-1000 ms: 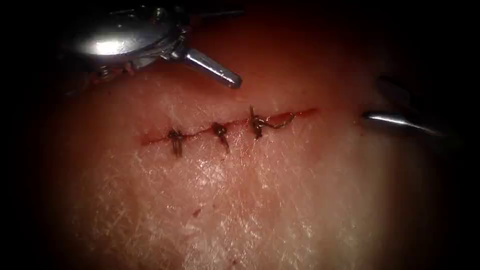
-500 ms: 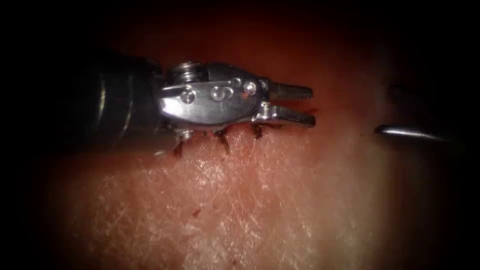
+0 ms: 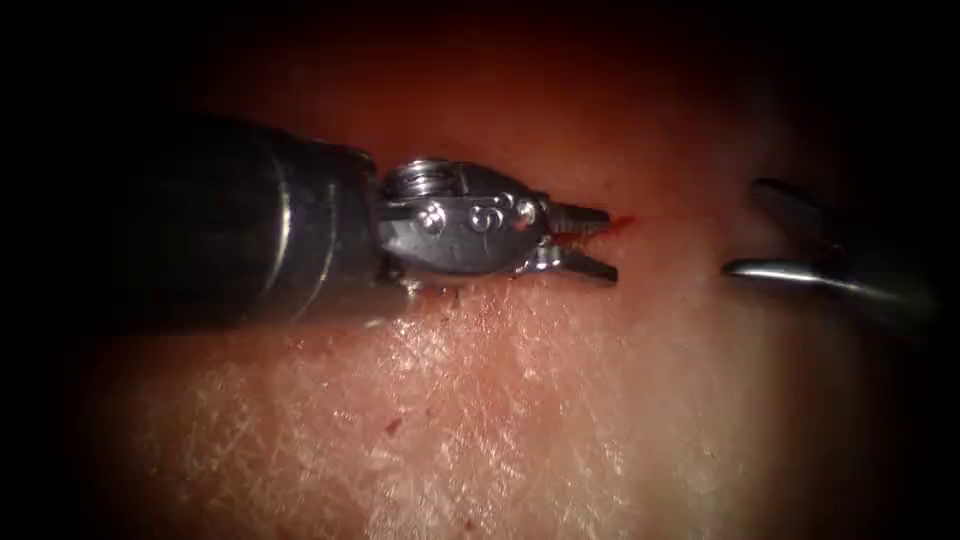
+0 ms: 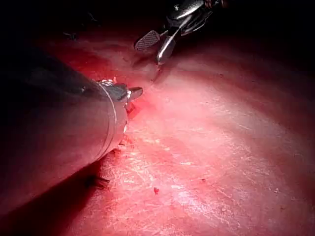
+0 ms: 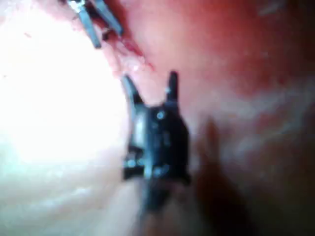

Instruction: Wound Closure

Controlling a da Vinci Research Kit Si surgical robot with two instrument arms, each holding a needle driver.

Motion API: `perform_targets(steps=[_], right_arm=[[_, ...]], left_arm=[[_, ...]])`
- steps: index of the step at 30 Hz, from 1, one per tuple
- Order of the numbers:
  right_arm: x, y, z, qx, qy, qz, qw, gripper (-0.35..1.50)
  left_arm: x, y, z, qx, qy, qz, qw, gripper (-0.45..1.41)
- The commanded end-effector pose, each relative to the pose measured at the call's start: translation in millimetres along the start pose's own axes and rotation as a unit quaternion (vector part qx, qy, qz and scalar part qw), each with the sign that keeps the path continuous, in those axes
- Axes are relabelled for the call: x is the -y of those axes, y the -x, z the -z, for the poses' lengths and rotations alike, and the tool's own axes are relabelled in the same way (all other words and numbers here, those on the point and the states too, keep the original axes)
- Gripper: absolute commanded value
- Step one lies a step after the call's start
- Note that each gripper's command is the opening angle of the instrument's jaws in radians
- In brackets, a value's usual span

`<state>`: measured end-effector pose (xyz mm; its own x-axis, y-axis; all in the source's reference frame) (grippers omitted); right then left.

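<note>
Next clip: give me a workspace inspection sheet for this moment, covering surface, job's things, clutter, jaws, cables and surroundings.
Surface: tissue, pale, with fine surface lines.
Job's things: cut's right end shows red beside the left tool; a tied stitch's dark thread shows below the left tool in the left wrist view; no needle seen.
Clutter: small red specks on the tissue.
Jaws: left tool lies over the cut, jaws open, holding nothing; right tool right of the cut, jaws open, holding nothing.
Cables: nothing seen.
Surroundings: dark.

Off-task items are few. Endoscope view: one small red fleck (image 3: pixel 392 425) sits alone on the pale, finely cross-hatched surface of the tissue (image 3: pixel 560 400), in the nearer part of the lit area. Left wrist view: a larger fleck (image 4: pixel 156 190) and a smaller fleck (image 4: pixel 202 180), apart from each other, both on open surface. Origin of the flecks cannot be told.
</note>
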<state>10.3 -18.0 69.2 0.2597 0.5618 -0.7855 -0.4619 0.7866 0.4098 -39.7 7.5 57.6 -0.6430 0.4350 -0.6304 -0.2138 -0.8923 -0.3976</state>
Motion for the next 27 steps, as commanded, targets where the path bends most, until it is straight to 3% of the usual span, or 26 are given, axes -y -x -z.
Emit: perform_targets(steps=[1, 2, 3, 13, 21, 27], right_arm=[[0.6, 0.6, -0.8, -0.001, -0.002, -0.001, 1.000, 1.31], [0.7, 0.6, -0.9, -0.001, -0.002, 0.000, 1.000, 1.31], [0.8, 0.6, -1.0, 0.000, -0.002, 0.000, 1.000, 1.31], [2.3, 1.4, -2.4, -0.004, -0.033, 0.005, 0.999, 1.31], [5.4, 1.6, -8.5, -0.053, -0.046, 0.014, 0.997, 1.31], [7.8, 0.0, -12.0, -0.070, -0.047, 0.013, 0.996, 1.31]], left_arm=[[0.2, 0.0, -0.7, 0.000, -0.001, 0.000, 1.000, 0.05], [0.4, 0.1, -0.8, 0.000, 0.000, 0.000, 1.000, -0.01], [0.3, 0.2, -0.7, 0.000, 0.001, 0.000, 1.000, -0.43], [1.3, 0.1, 1.1, -0.004, 0.003, -0.010, 1.000, -0.45], [3.4, 1.0, 2.5, -0.008, -0.001, -0.010, 1.000, -0.45], [3.8, 1.6, 2.9, -0.009, 0.000, -0.012, 1.000, -0.45]])
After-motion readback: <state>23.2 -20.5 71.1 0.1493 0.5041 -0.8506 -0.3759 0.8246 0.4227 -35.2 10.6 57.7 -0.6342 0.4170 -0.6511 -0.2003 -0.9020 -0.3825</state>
